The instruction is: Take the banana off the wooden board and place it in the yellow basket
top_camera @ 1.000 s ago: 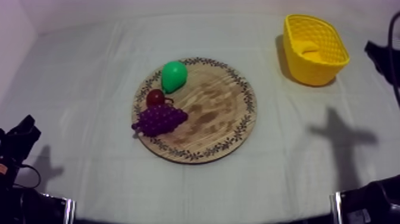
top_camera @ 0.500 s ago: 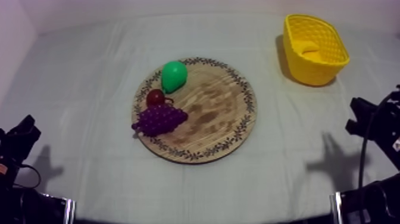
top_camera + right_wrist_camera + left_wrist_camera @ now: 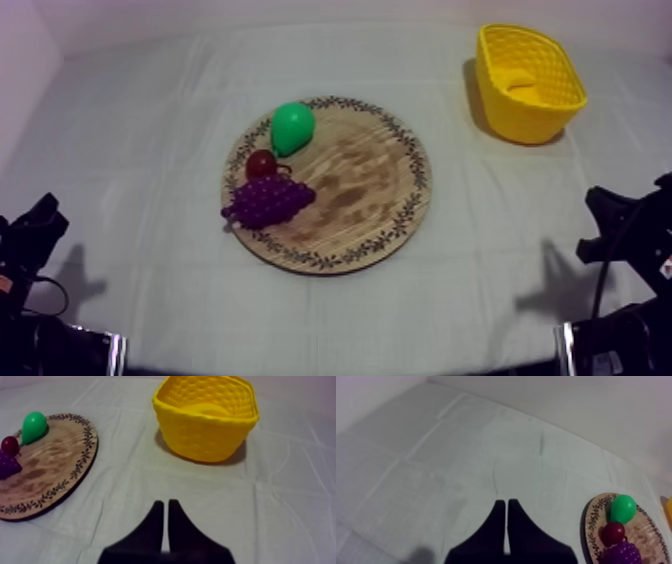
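The banana (image 3: 520,81) lies inside the yellow basket (image 3: 522,122) at the far right of the table; in the right wrist view the banana (image 3: 206,410) rests on the floor of the basket (image 3: 205,438). The round wooden board (image 3: 365,190) at the centre holds a green pear (image 3: 292,128), a small red fruit (image 3: 262,163) and purple grapes (image 3: 268,200). My right gripper (image 3: 605,225) hovers well above the table at the right side, shut on nothing, its wedge (image 3: 165,502) aimed at the cloth in front of the basket. My left gripper (image 3: 42,215) rests at the left, shut (image 3: 505,502).
Grey-white cloth covers the whole table. In the left wrist view the board (image 3: 641,531) with the pear (image 3: 623,508), red fruit (image 3: 612,532) and grapes (image 3: 623,553) lies off to the side of my left gripper. Bare cloth separates board and basket.
My right arm has drawn back from beside the basket and come down toward the table's right front side. The left arm and the fruit have not moved.
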`<action>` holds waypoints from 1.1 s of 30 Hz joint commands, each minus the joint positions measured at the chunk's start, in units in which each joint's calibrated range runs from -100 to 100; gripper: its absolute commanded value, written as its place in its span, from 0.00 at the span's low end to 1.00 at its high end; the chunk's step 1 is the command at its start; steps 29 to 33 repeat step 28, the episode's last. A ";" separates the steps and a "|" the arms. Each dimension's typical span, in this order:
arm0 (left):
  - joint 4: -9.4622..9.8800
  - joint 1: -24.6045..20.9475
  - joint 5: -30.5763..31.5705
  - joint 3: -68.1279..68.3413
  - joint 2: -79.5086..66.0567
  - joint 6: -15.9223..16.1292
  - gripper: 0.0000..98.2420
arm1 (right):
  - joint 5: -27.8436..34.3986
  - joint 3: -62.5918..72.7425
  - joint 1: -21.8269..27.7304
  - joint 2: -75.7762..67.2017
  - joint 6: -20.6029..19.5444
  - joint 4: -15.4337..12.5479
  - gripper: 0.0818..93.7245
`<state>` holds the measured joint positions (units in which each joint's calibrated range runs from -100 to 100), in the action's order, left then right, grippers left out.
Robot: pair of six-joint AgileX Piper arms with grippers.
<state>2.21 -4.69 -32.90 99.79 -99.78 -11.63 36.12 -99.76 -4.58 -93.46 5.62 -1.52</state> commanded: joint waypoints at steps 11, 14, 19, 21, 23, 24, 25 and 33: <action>-0.03 0.02 0.00 -0.01 -0.05 0.02 0.00 | 1.84 -0.02 0.14 -2.27 2.42 0.27 0.00; -0.03 0.02 0.00 -0.01 -0.05 0.01 0.00 | 1.86 -0.02 0.14 -2.29 2.58 0.27 0.00; -0.03 0.02 0.00 -0.01 -0.05 0.00 0.00 | 1.87 -0.02 0.14 -2.30 2.71 0.27 0.00; -0.03 0.02 0.00 -0.01 -0.05 0.00 0.00 | 1.87 -0.02 0.14 -2.30 2.75 0.27 0.00; -0.03 0.02 0.00 -0.01 -0.05 -0.01 0.00 | 1.87 -0.02 0.14 -2.30 2.78 0.27 0.00; -0.03 0.02 0.00 -0.01 -0.05 0.00 0.00 | 1.87 -0.02 0.14 -2.30 2.79 0.27 0.00; -0.03 0.02 0.00 -0.01 -0.05 0.01 0.00 | 1.87 -0.02 0.14 -2.30 2.79 0.27 0.00; -0.03 0.02 0.00 -0.01 -0.05 -0.01 0.00 | 1.87 -0.02 0.14 -2.30 2.80 0.27 0.00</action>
